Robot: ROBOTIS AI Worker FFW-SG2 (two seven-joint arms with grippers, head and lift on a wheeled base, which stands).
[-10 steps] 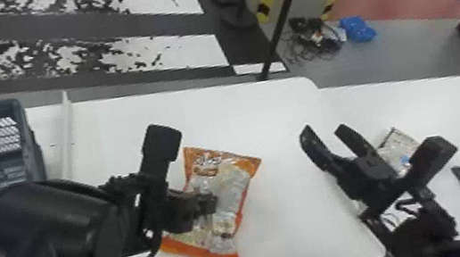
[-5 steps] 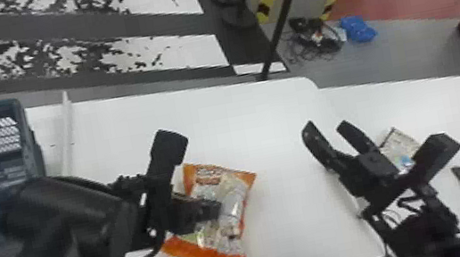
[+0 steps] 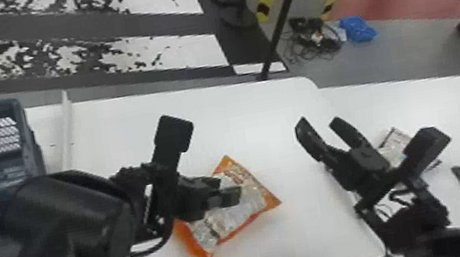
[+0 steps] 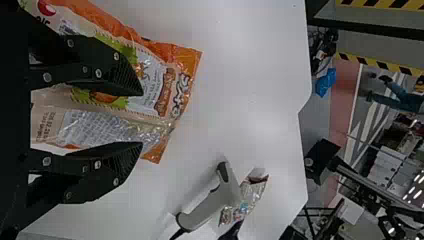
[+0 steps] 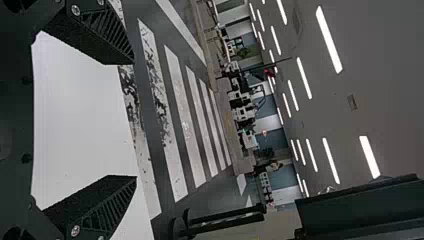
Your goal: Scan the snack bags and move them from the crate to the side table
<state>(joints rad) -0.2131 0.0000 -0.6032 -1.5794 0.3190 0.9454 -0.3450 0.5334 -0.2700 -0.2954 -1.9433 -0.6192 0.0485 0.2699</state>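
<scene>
Snack bag (image 3: 251,201) flat on worktop (image 3: 315,233), lower centre of head view. Left end effector (image 4: 141,118) over it, fingers parted, no grip visible; right end effector (image 3: 318,120), right of centre, open, empty. Bag likely light, soft, slippery, crushable: pinch mid-body, gently.

Dark lettering (image 4: 180,95) on orange snack bag (image 4: 150,100), small print (image 4: 47,126) on its pale panel (image 4: 48,110)
</scene>
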